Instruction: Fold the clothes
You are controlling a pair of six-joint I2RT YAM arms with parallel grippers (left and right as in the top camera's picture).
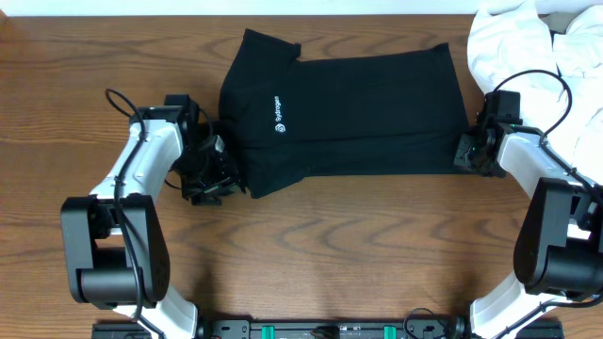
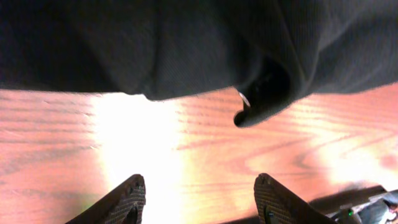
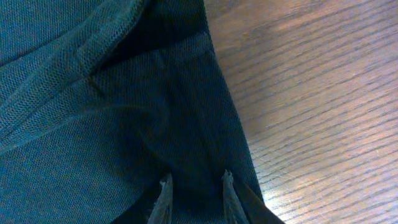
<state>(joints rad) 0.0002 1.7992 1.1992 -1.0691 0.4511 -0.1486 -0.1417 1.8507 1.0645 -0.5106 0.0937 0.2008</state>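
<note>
The clothes [image 1: 349,113], a black garment with a small white logo [image 1: 279,115], lie folded flat across the back half of the wooden table [image 1: 330,245]. My left gripper [image 1: 215,179] sits at the garment's lower left corner. In the left wrist view it [image 2: 200,177] is open over bare wood, with the black hem [image 2: 186,50] and a small white tag [image 2: 244,98] just ahead of its fingertips. My right gripper [image 1: 468,151] is at the garment's right edge. Its narrow jaws [image 3: 196,177] are partly open over the black fabric [image 3: 124,112] near the hem.
A heap of white garments [image 1: 528,47] lies at the back right corner, close behind the right arm. Both arm bases [image 1: 330,328] stand at the front edge.
</note>
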